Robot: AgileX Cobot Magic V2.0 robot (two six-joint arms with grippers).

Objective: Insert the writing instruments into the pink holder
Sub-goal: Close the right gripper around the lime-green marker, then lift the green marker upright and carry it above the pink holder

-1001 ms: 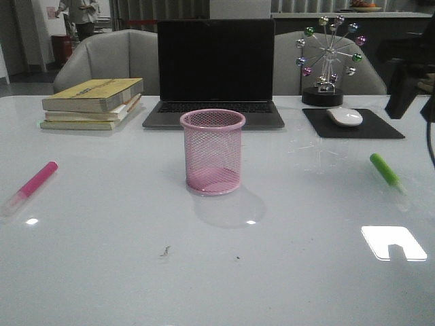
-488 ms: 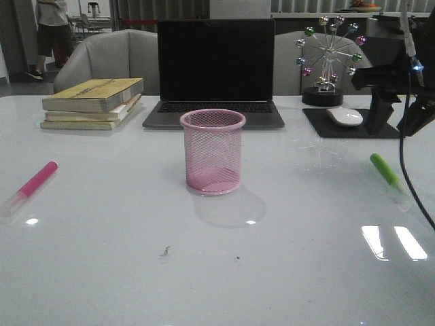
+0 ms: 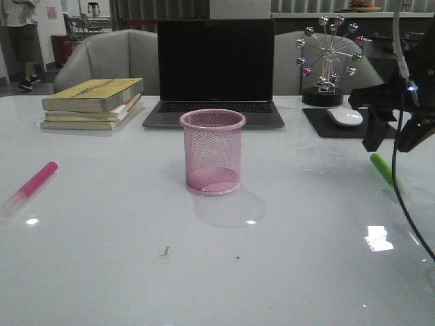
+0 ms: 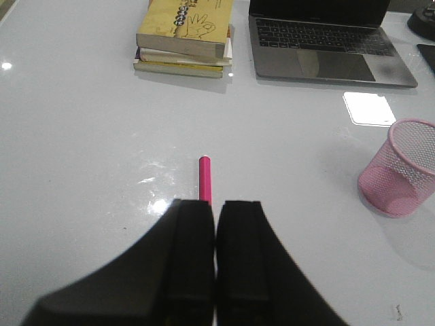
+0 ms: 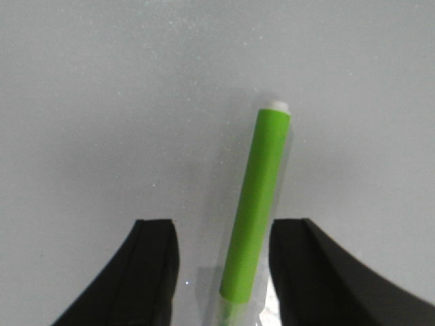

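The pink holder (image 3: 212, 151) stands upright at the table's middle, and the left wrist view catches it too (image 4: 401, 170). A magenta marker (image 3: 35, 180) lies flat at the far left. In the left wrist view that marker (image 4: 204, 178) lies on the table just beyond my left gripper (image 4: 215, 204), which is shut on nothing; this gripper is outside the front view. A green marker (image 3: 383, 168) lies flat at the right. My right gripper (image 3: 389, 141) hangs open just above it. In the right wrist view the green marker (image 5: 262, 197) runs between the spread fingers of the right gripper (image 5: 223, 227), untouched.
A laptop (image 3: 216, 68) stands open behind the holder. Stacked books (image 3: 92, 102) lie at the back left. At the back right are a mouse (image 3: 344, 116) on a black pad (image 3: 323, 125) and a ferris-wheel ornament (image 3: 328, 58). The right arm's cable (image 3: 401, 176) hangs down.
My right arm has come in from the right edge and lowered over the green marker. Both markers and the holder have stayed put.
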